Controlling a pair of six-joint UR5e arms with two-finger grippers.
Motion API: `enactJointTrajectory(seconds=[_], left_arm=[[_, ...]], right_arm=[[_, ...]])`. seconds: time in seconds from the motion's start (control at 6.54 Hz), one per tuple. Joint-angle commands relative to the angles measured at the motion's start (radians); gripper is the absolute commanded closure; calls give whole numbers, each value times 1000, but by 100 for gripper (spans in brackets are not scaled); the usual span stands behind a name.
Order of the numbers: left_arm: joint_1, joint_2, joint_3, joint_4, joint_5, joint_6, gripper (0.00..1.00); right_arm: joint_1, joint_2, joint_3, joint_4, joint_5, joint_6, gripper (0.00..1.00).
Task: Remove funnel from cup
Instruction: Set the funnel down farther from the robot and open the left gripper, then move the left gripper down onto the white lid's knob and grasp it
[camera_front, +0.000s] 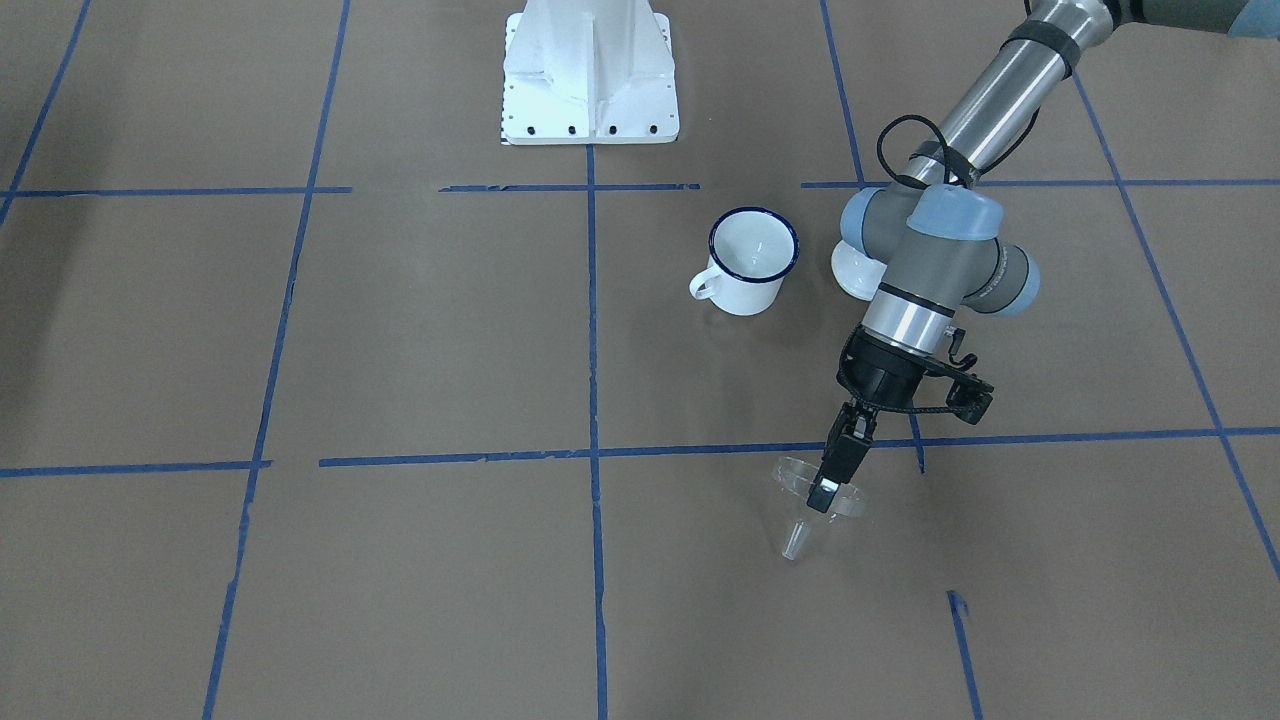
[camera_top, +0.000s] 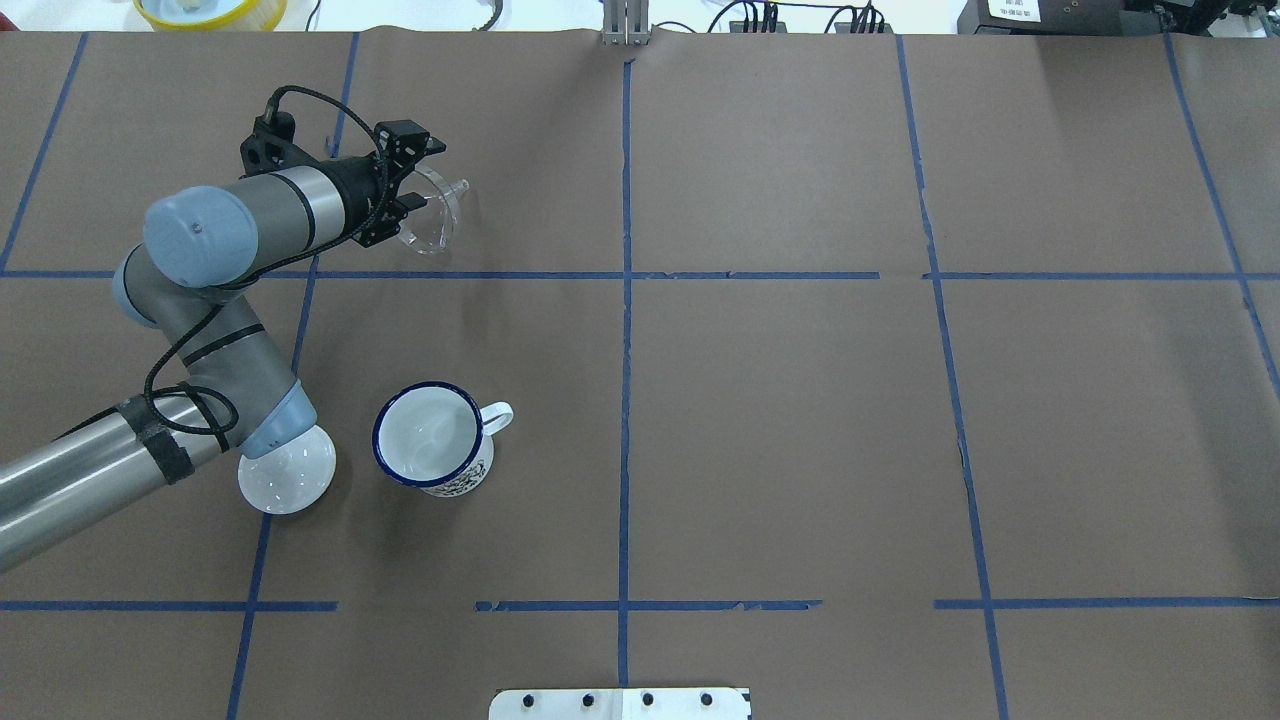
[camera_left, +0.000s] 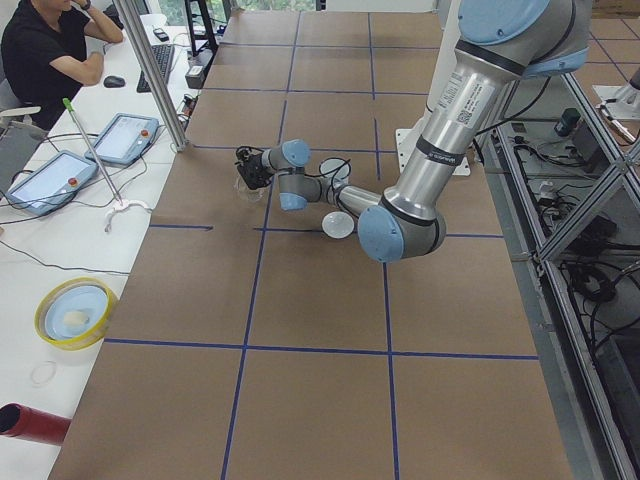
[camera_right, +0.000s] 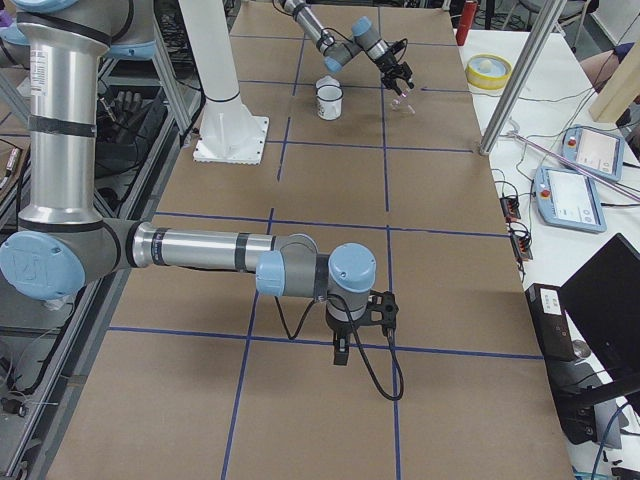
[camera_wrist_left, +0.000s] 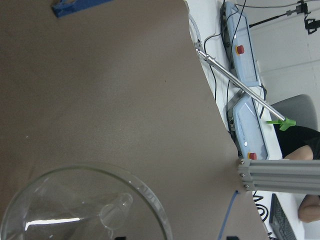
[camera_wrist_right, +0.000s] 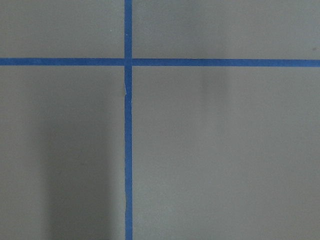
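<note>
We see our left end effector (camera_front: 824, 497) letting go of the rim of the funnel (camera_front: 797, 512). The funnel lies tilted, spout away from the robot, on the bench (camera_front: 400, 350) and well apart from the empty cup (camera_front: 752, 262). We judge only moving the arm away remains.

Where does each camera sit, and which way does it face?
Front-facing: across the table, facing the robot's base; shows left arm, left pincer releasing the funnel.
Overhead: behind the robot, looking down; left arm, cup.
Exterior left: table's left end; left arm near.
Exterior right: opposite end; right arm and right pincer near.
Left wrist: over the funnel, toward the table edge; no fingers.
Right wrist: straight down on blue tape; no body.
Front-facing and overhead share funnel and cup.
</note>
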Motion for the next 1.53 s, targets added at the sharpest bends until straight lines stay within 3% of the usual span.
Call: enactJointTrajectory(seconds=[0.0, 0.15, 0.31, 0.61, 0.76, 0.92, 1.22, 1.38], left_arm=[[-45, 33, -192, 354, -201, 203, 0], [-52, 85, -313, 555, -306, 308, 0], [-79, 131, -452, 757, -333, 434, 0], [-85, 231, -617, 1014, -337, 503, 0], [-84, 374, -721, 1011, -338, 484, 0], [-81, 444, -766, 988, -341, 437, 0], [41, 501, -727, 831, -329, 237, 2], [95, 498, -683, 815, -326, 172, 2]], right_arm=[[0, 0, 0, 0, 0, 0, 0], [0, 0, 0, 0, 0, 0, 0], [0, 0, 0, 0, 0, 0, 0], [0, 0, 0, 0, 0, 0, 0], [0, 0, -2, 0, 0, 0, 0], [0, 0, -2, 0, 0, 0, 0], [0, 0, -2, 0, 0, 0, 0], [0, 0, -2, 0, 0, 0, 0]])
